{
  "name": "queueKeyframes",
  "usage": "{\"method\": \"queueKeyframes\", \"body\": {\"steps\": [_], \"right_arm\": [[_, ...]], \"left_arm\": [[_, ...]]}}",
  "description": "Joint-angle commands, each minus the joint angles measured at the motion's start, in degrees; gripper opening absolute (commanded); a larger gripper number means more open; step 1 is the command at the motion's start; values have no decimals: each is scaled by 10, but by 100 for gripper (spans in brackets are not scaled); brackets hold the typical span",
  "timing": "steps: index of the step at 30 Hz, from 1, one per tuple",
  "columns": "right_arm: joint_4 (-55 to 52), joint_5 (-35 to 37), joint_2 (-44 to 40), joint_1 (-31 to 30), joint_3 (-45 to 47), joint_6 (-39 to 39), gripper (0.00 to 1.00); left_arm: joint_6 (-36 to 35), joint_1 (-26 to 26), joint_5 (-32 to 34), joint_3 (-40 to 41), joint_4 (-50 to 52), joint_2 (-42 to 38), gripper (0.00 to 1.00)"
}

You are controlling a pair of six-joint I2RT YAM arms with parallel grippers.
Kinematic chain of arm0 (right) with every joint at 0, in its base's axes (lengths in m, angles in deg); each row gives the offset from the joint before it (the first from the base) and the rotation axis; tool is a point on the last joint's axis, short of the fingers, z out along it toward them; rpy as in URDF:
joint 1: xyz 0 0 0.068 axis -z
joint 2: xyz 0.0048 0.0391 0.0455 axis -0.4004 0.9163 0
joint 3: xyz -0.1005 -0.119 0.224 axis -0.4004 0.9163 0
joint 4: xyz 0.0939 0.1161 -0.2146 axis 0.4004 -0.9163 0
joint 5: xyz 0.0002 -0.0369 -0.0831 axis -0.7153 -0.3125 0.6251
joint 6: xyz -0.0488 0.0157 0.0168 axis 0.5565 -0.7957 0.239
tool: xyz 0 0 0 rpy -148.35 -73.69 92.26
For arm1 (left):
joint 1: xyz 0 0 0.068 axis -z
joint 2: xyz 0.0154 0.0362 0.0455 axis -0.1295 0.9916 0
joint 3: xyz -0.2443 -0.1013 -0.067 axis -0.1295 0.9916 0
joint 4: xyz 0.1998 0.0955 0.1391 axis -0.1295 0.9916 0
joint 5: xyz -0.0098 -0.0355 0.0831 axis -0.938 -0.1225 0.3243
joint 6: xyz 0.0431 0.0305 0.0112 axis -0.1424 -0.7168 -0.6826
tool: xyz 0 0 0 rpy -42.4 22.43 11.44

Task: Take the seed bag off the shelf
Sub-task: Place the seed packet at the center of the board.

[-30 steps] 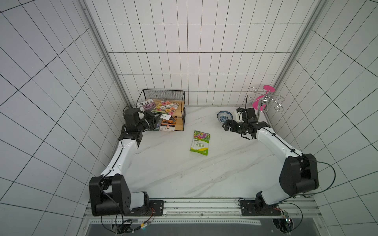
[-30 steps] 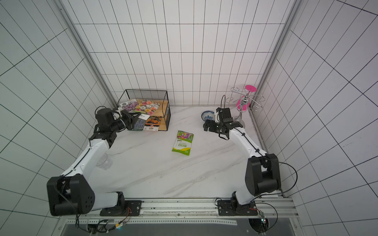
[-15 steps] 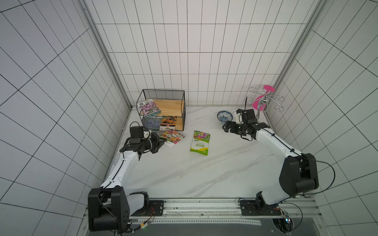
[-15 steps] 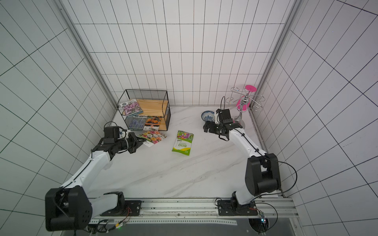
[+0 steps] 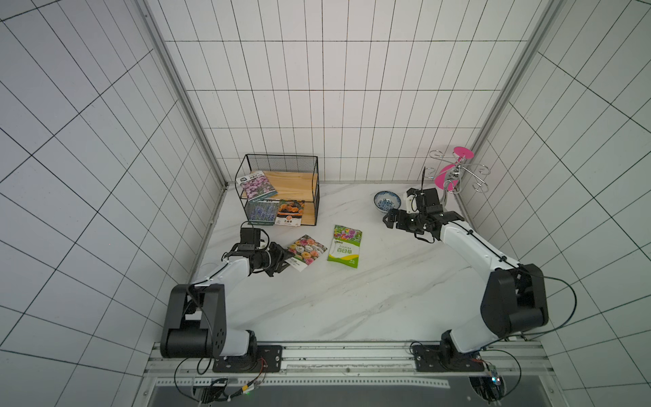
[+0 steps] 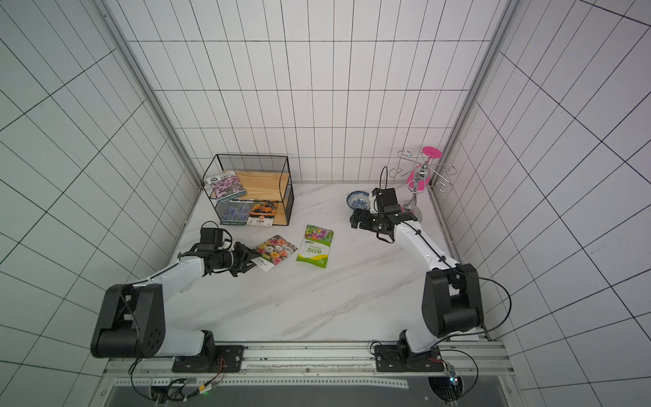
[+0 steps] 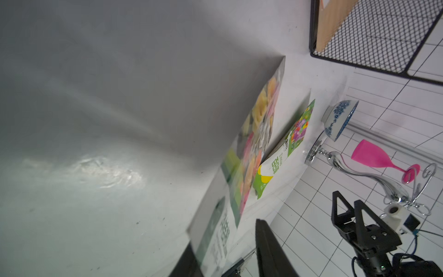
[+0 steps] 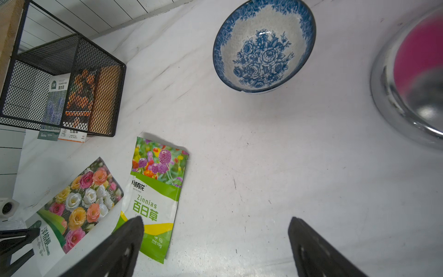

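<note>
The shelf (image 5: 281, 165) (image 6: 253, 165) stands at the back left, a black wire rack with two wooden boards. A seed bag printed with many-coloured roses (image 5: 306, 252) (image 6: 276, 251) (image 8: 79, 206) lies on the marble table in front of it. Its white end sits between the fingers of my left gripper (image 5: 281, 260) (image 6: 252, 262) (image 7: 223, 239). The jaws stand open, with a gap between the bag (image 7: 251, 144) and one finger. My right gripper (image 5: 392, 222) (image 6: 357, 222) (image 8: 215, 219) hangs wide open and empty over the table near the bowl.
A purple-flower bag (image 5: 256, 183) lies on the top board. A lavender bag (image 5: 262, 211) and an orange bag (image 5: 290, 211) stick out of the lower one. A green zinnia bag (image 5: 345, 246) lies beside the rose bag. A blue bowl (image 5: 386, 203) and a chrome rack with a pink glass (image 5: 454, 172) stand back right.
My left arm drew back from the shelf with the rose bag, brought it down onto the table and opened its jaws. The right arm has stayed still.
</note>
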Motion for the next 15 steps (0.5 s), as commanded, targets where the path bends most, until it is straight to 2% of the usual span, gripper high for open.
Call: {"method": "queueKeyframes", "body": {"steps": [1,5,8,9,13,14,15], "right_arm": [[-2,2,-2,-1,8,3,99],[0,4,-5,-1,12,4,99],[2,4,-3,-1,12,3,99],[4,4,-2,-1,10,3,99],[8,2,4,-1,4,3,99],[8,1,6,-1,2,3,99],[8,0,8,-1,0,3,99]], "left_arm": [[-21,1,31,-32,49,-5,54],[-38,-3,52,-48,114,-36,56],[-44,-9,74,-75,171,-65,63],[-44,-13,88,-90,194,-73,67],[-32,-31,157,-153,230,-93,71],[-21,-35,181,-170,232,-93,75],[-12,-38,202,-184,232,-90,84]]}}
